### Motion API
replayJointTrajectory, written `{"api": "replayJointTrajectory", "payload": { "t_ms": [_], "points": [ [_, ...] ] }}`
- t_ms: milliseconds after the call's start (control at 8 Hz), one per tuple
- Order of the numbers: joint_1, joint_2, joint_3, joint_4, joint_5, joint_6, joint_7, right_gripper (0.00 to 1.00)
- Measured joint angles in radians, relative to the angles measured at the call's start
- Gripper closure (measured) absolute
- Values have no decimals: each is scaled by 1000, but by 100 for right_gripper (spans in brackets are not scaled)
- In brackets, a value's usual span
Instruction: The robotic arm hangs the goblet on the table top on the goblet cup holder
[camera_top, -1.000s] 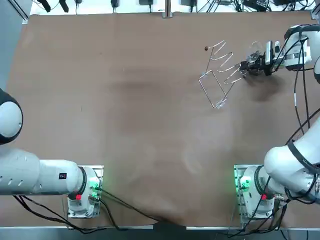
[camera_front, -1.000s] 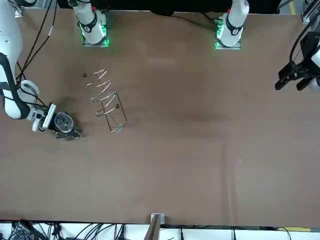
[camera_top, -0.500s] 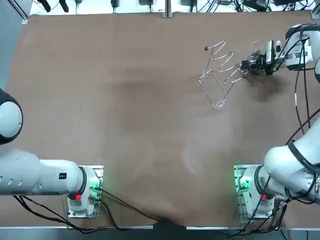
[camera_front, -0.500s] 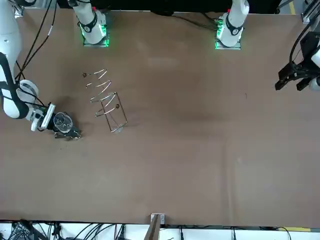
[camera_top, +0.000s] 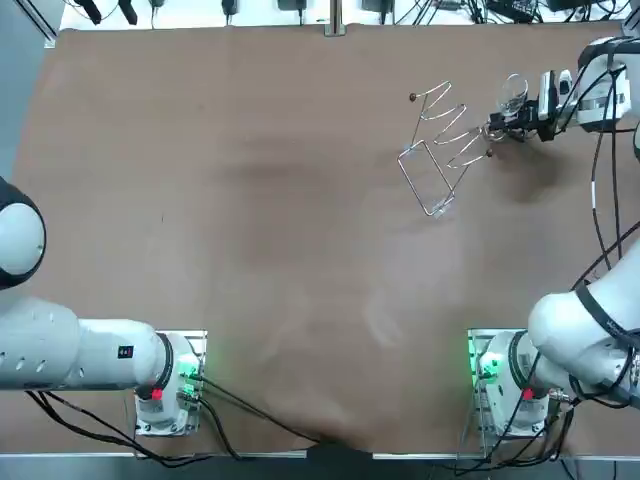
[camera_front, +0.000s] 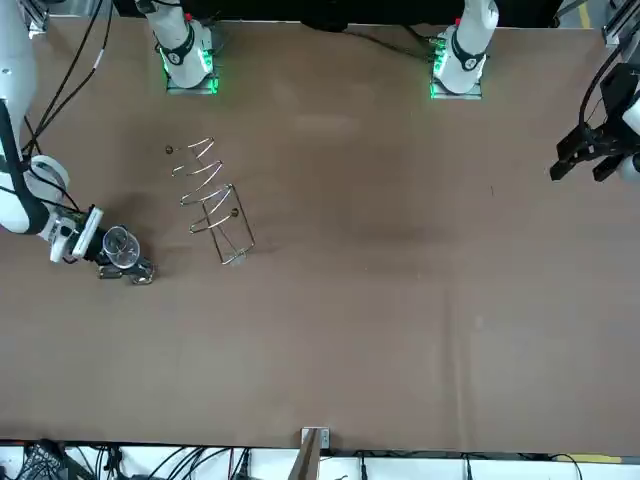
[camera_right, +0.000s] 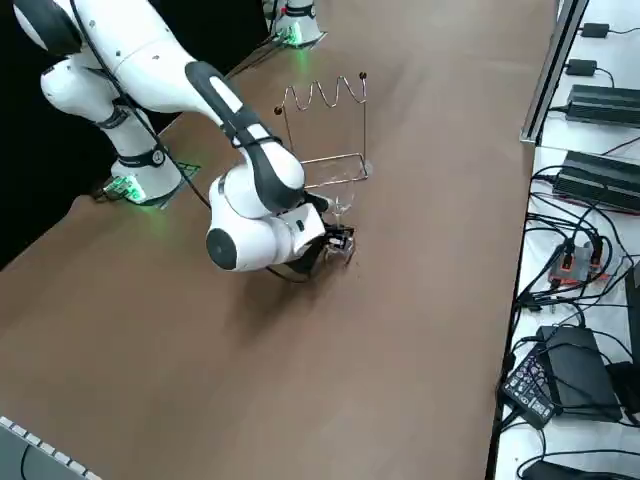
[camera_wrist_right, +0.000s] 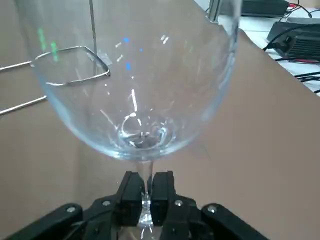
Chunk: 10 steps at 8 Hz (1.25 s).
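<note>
Right gripper (camera_wrist_right: 146, 192), wrist view: the two fingers are pinched on the stem of the clear goblet (camera_wrist_right: 135, 80), just under the bowl, which stands upright above them. In the top view the gripper sits at the upper right of the frame, with the goblet just right of the wire goblet cup holder (camera_top: 440, 150) and apart from it. The grasp is made. Hanging is not yet done, as the holder's wavy hooks are all bare. Whether the foot has left the table (camera_top: 250, 200) cannot be told for certain. In the side view the right arm arcs down from the upper left to mid-frame. Its wrist is low over the table, with the fingers levelled toward the holder's base.
</note>
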Motion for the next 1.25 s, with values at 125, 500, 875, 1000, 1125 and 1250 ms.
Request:
{"api": "replayJointTrajectory", "payload": {
  "t_ms": [125, 500, 875, 1000, 1125, 1250],
  "points": [
    [0, -13, -2, 2, -7, 11, 8, 87],
    [3, -74, -6, 4, -77, 76, 124, 87],
    [28, -159, -5, 6, -219, 136, 320, 87],
    [37, -178, -5, 5, -251, 148, 360, 88],
    [41, -190, -5, 5, -281, 158, 399, 89],
    [41, -196, -5, 5, -305, 166, 427, 89]
  ]
}}
